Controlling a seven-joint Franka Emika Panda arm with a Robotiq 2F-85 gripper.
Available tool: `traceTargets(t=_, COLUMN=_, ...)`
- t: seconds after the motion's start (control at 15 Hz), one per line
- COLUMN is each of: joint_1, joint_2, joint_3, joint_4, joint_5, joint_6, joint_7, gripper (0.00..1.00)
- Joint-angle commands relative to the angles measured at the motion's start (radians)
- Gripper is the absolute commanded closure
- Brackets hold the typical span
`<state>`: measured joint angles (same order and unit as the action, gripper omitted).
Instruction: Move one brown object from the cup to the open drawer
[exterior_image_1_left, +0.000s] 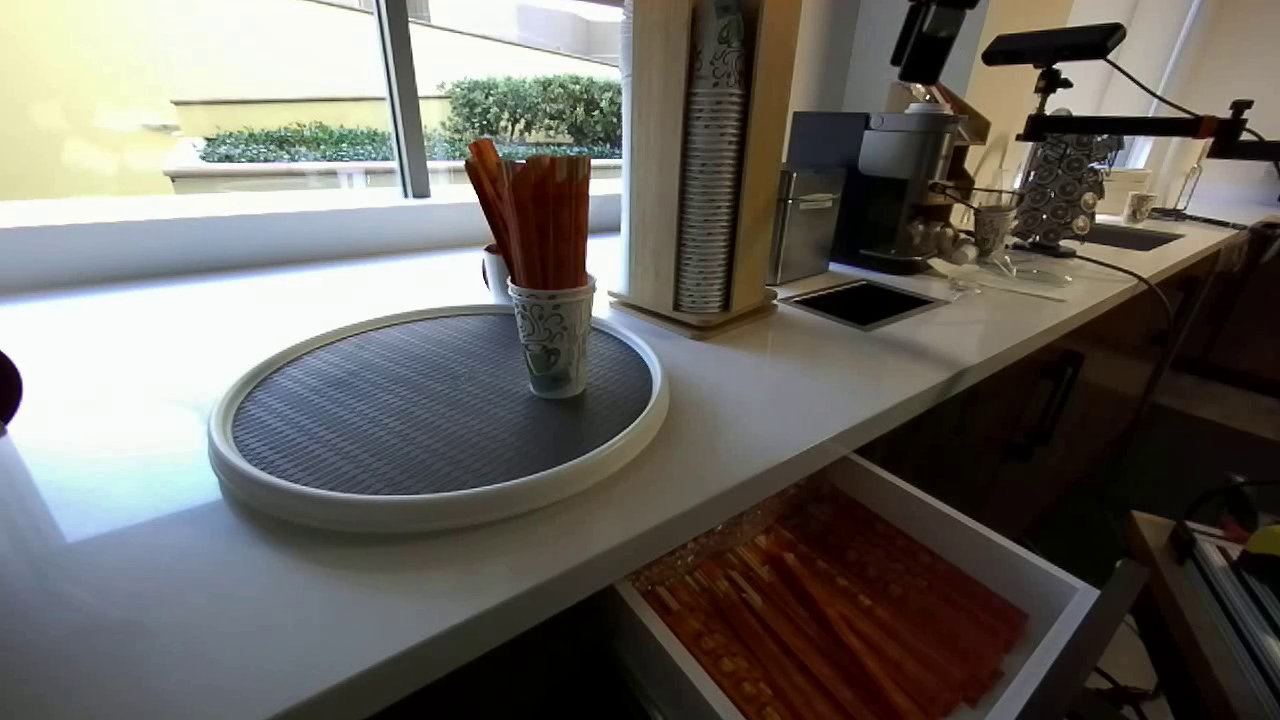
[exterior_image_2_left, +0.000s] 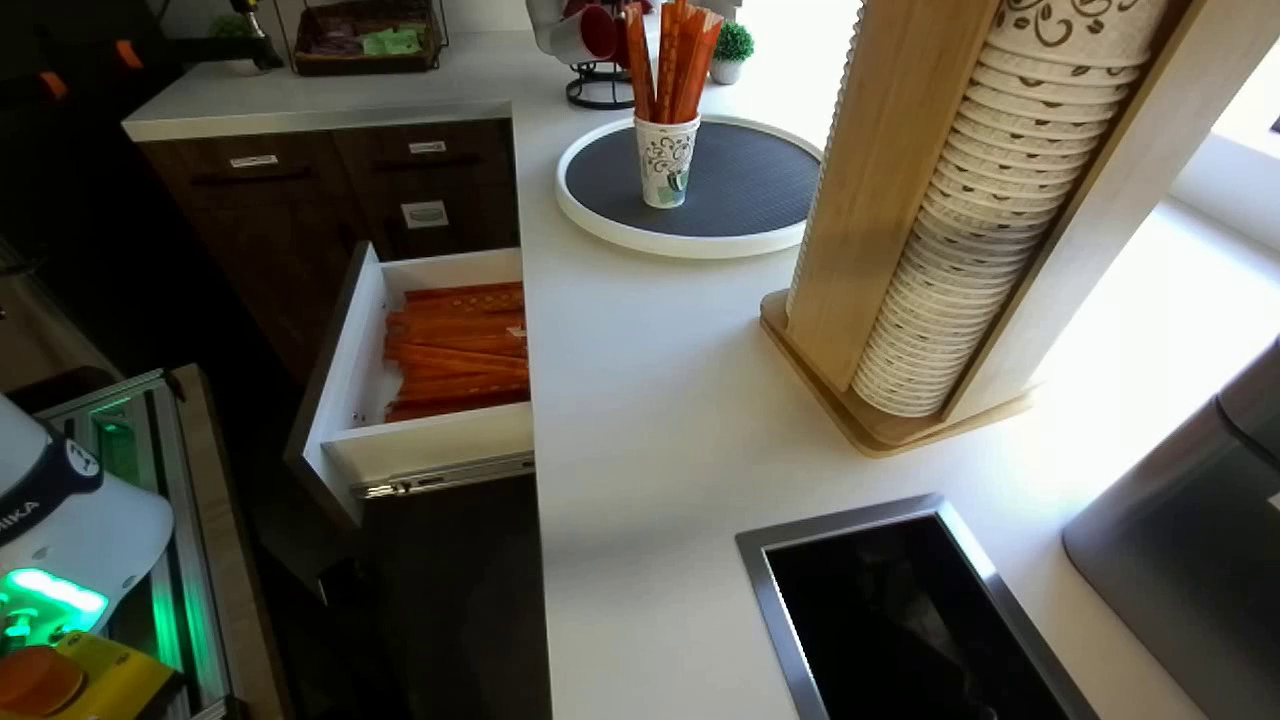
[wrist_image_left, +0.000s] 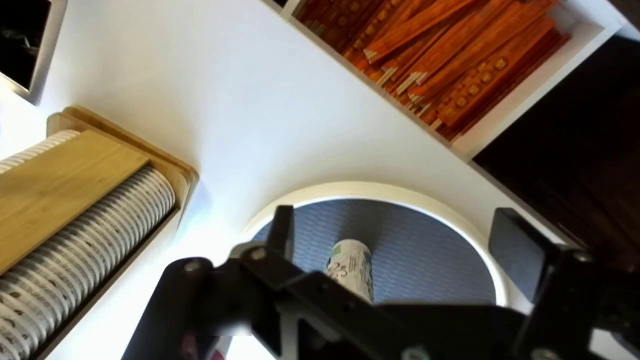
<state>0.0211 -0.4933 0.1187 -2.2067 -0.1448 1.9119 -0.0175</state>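
Sticks (exterior_image_1_left: 545, 225), flat and reddish-brown, stand bundled in the swirl-printed cup (exterior_image_1_left: 553, 345) on the round tray (exterior_image_1_left: 400, 410) in both exterior views; in my wrist view the gripper (wrist_image_left: 397, 237) hides them, its fingers (wrist_image_left: 515, 255) spread wide, gripping nothing. Below and near the tray, the open drawer (exterior_image_2_left: 430, 445) holds similar sticks (wrist_image_left: 450, 55). I read "IKA" on a white arm section (exterior_image_2_left: 110, 530), visible only in an exterior view.

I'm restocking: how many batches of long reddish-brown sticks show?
2: one bundle in the white paper cup, one pile in the open white-walled drawer. More may be hidden.
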Motion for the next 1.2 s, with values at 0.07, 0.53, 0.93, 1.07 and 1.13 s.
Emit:
traceTargets(t=0.07, joint_1=0.047, joint_2=0.04, joint_3=-0.09, joint_4=-0.041, joint_5=0.067, joint_6=0.326, joint_7=-0.106, gripper=0.0)
traceTargets(t=0.53, joint_1=0.272, joint_2=0.216, joint_3=-0.351, joint_4=-0.105, joint_5=0.32, joint_6=0.816, joint_7=-0.596, gripper=0.0)
traceTargets(t=0.93, joint_1=0.539, joint_2=0.251, joint_3=-0.576, joint_4=-0.097, joint_5=0.496, joint_6=0.857, joint_7=-0.854, gripper=0.0)
traceTargets(t=1.07, joint_1=0.63, joint_2=0.249, joint_3=-0.654, joint_4=-0.09, joint_5=0.543, joint_6=0.857, joint_7=-0.93, gripper=0.0)
traceTargets(t=1.13, joint_1=0.641, joint_2=0.248, joint_3=-0.664, joint_4=-0.087, joint_5=0.547, joint_6=0.857, joint_7=-0.939, gripper=0.0)
